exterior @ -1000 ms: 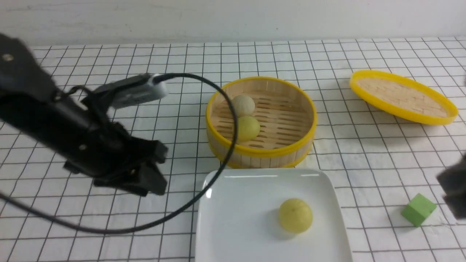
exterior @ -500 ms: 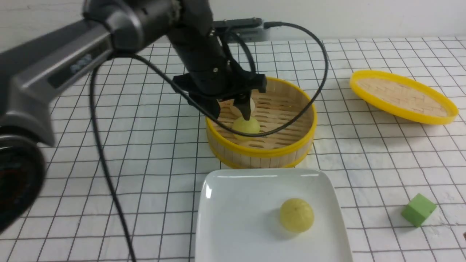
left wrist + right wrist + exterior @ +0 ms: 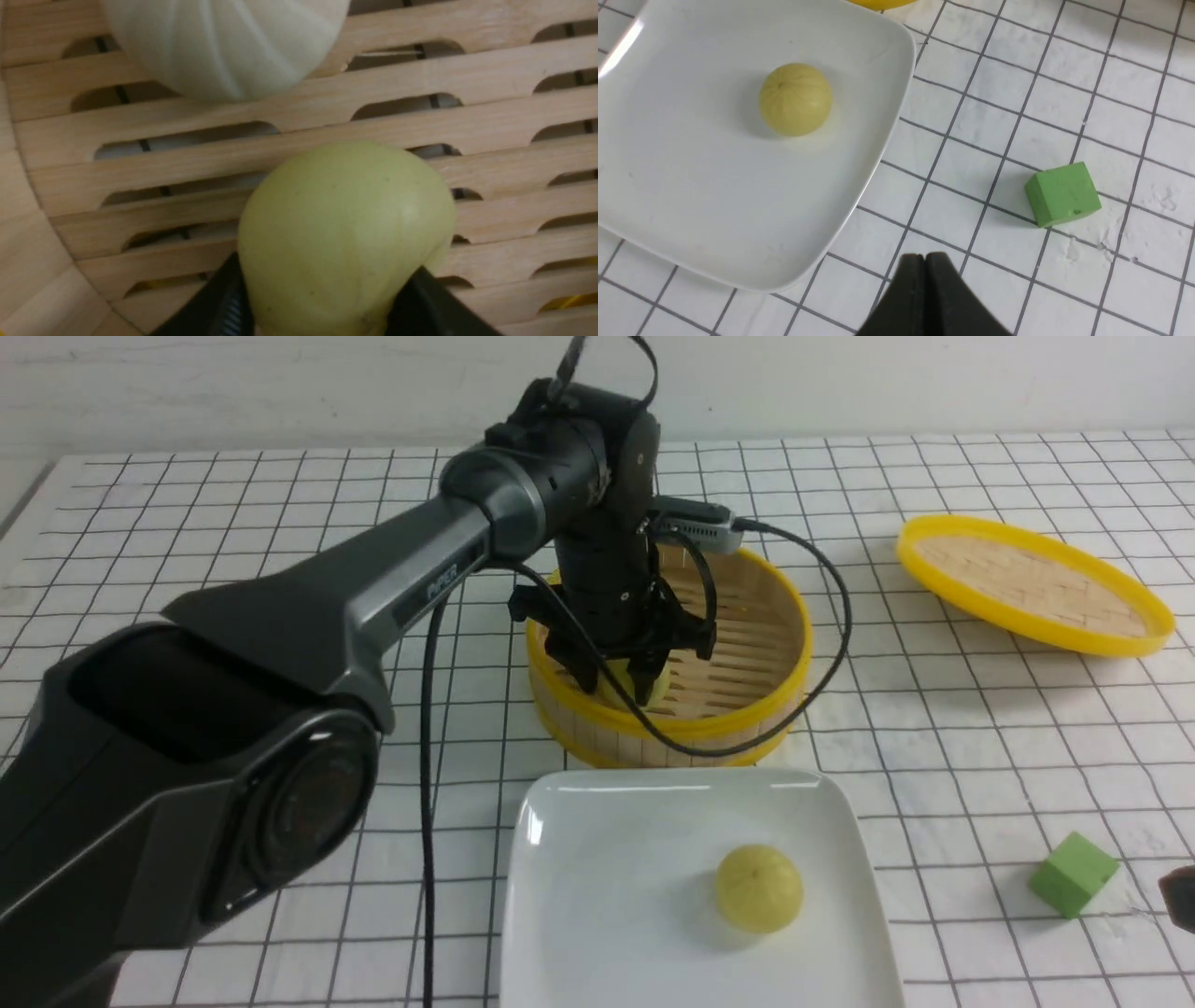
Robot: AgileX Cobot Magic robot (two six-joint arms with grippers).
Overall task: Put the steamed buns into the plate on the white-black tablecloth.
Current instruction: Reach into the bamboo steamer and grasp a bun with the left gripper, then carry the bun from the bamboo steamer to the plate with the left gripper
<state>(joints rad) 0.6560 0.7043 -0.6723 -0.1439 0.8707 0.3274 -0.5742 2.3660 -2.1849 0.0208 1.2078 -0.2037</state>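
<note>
Bamboo steamer holds white bun, green bun clamped by left gripper; plate, yellow bun; right gripper closed.

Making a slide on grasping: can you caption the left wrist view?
Left gripper pinching a yellow-green bun over the steamer slats, white bun nearby.

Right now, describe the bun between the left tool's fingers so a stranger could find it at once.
Find the round yellow-rimmed bamboo steamer behind the white plate. Of the two buns on its slatted floor, take the pale yellow-green bun pinched by the left tool. Its neighbour is the beige-white bun, and the other yellowish bun lies on the plate.
</note>
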